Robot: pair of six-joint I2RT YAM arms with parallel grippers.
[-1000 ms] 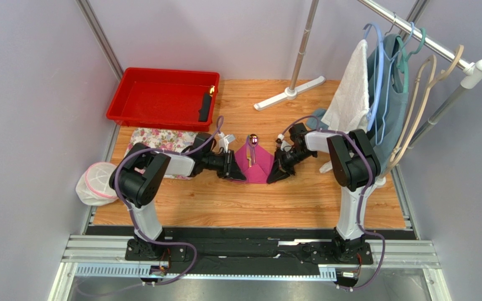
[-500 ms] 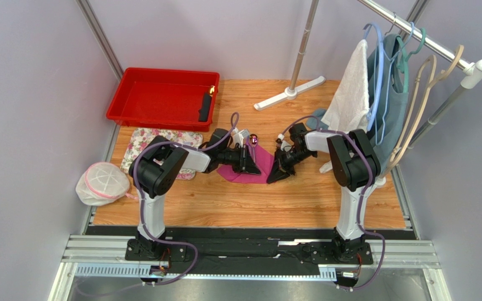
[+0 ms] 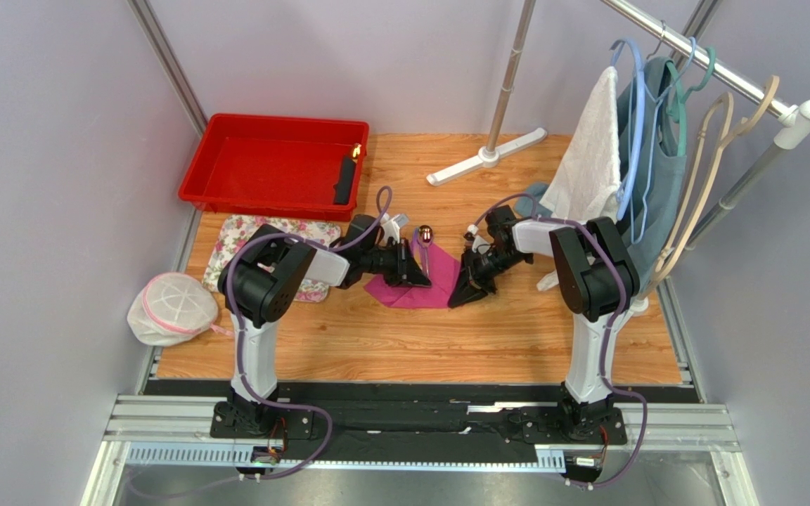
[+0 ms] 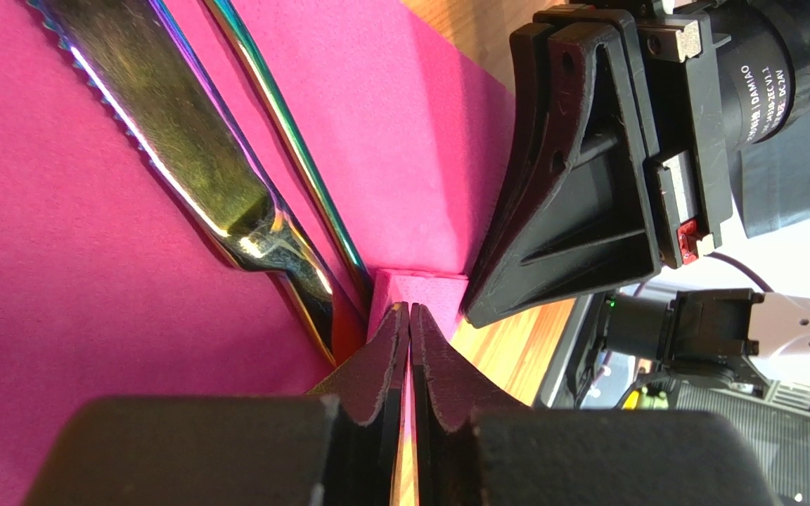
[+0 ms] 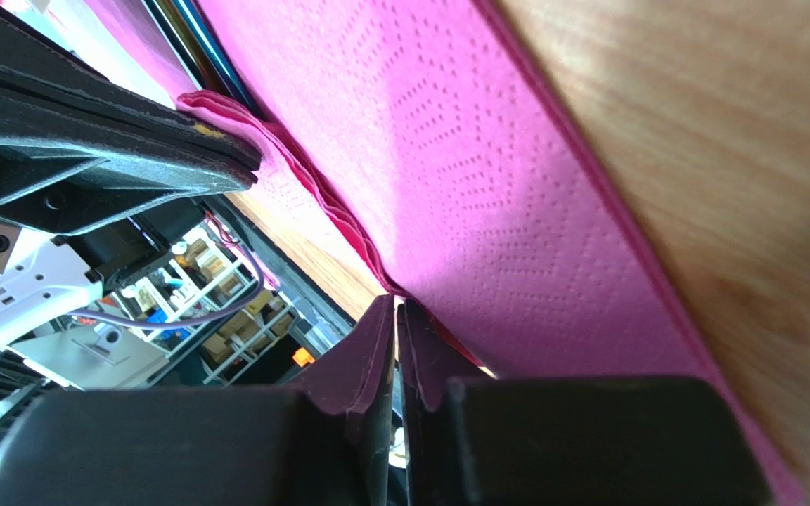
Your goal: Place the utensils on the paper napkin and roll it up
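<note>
Left wrist view puts the paper napkin (image 4: pixel 71 274) right under me. The magenta sheet fills most of the frame, and the utensils (image 4: pixel 193 148) lie on it: a serrated knife with a rainbow sheen and, just beside it, a slim handle (image 4: pixel 282 137) of the same finish.

From the top camera I see the napkin on the wooden table (image 3: pixel 430 348) between the two arms, partly folded. A rounded utensil end (image 3: pixel 426 233) pokes out past its far corner.

The left gripper (image 4: pixel 409 312) has its jaws pressed together on a small folded-up lip of the napkin, close beside the knife's handle. The right gripper (image 5: pixel 396 304) comes in from the opposite side, its tip just beside the left one. Its jaws are squeezed nearly together at the napkin's edge. I think a bit of the sheet is nipped between them, though the tips hide the contact. Its own camera shows the sheet's dotted embossing and bare wood alongside.

Further out, a floral cloth (image 3: pixel 246 234) lies by the left arm, and a red tray (image 3: pixel 272 120) sits behind it with a black object (image 3: pixel 345 181) near its right wall. A white mesh pouch (image 3: pixel 172 308) rests beside the table's left edge. On the right, a clothes rail (image 3: pixel 721 63) carries hangers (image 3: pixel 634 116), a white towel (image 3: pixel 589 158) and a blue-grey garment (image 3: pixel 657 158).
</note>
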